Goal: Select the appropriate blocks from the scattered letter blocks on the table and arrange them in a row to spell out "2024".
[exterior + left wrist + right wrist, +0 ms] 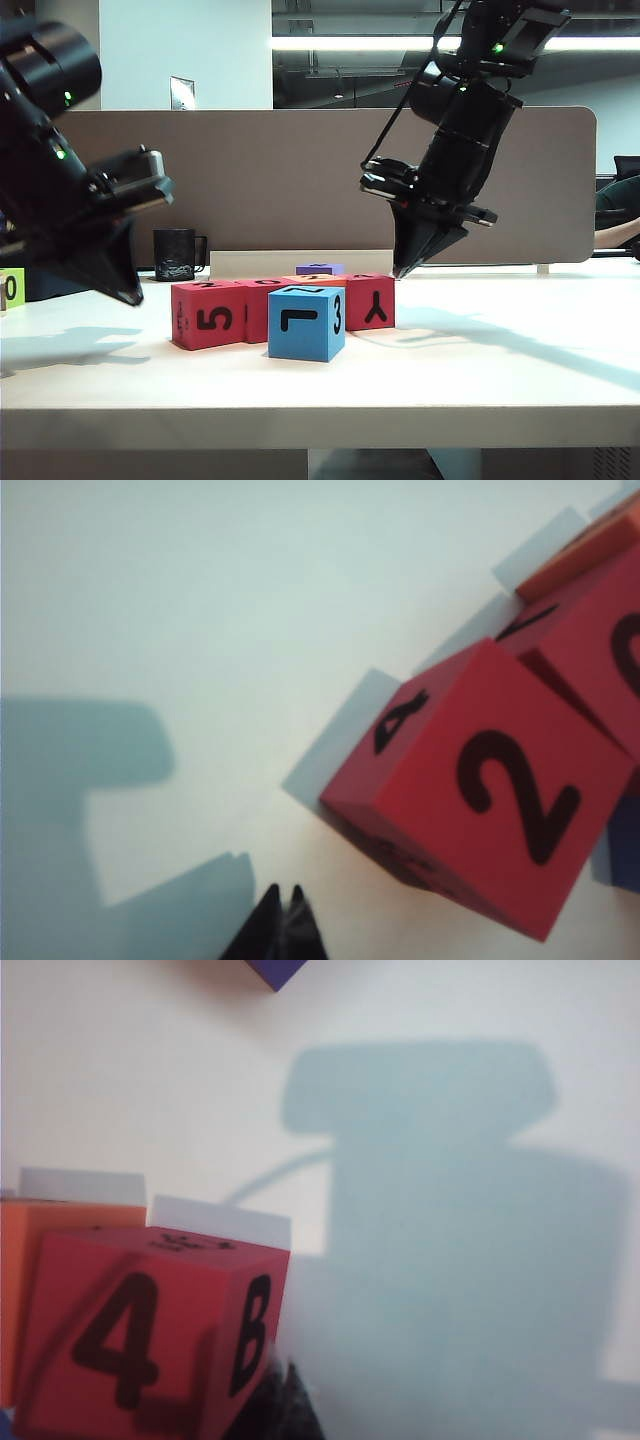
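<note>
A: Row of foam cubes at centre frame on the white table [520, 380]: red "5" block [208, 315], orange block [318, 280], red "Y" block [371, 300], blue "L/3" cube [306, 322] touching in front

B: Left gripper [127, 293] at left, right gripper [403, 270] just above the "Y" block, both pinched shut, empty

A: Risk: a closed tip descending could nudge the row askew

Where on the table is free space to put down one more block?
Bare table lies right of the red Y block and left of the red 5 block. The middle is crowded: the blue block stands close before the row.
</note>
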Controlling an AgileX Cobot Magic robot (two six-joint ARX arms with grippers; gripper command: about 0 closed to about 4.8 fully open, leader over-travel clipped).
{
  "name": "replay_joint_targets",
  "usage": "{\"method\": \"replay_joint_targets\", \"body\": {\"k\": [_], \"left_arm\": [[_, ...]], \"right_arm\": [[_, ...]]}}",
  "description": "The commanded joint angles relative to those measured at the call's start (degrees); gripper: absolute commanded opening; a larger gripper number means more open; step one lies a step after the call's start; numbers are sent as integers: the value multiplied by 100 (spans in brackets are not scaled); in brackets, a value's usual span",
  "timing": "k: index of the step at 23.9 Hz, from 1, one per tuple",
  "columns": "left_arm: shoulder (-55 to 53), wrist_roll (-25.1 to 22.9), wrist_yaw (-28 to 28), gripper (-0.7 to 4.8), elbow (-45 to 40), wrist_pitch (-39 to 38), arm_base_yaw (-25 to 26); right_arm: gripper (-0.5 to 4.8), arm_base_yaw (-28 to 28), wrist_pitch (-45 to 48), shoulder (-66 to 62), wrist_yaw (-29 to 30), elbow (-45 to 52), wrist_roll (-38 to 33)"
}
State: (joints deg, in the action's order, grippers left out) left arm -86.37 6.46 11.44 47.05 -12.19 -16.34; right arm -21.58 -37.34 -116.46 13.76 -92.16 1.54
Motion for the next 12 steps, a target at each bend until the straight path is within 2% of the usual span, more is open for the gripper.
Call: {"method": "replay_joint_targets", "body": {"k": [1,12], "left_arm": [[-240,129,166,-6,9,81,-48],[-457,367,448,-6,13,535,-79]], "right_arm": [[-3,-26,85,-61,33,-17,0],[-3,-52,280,-245,225,-17,-2]]}}
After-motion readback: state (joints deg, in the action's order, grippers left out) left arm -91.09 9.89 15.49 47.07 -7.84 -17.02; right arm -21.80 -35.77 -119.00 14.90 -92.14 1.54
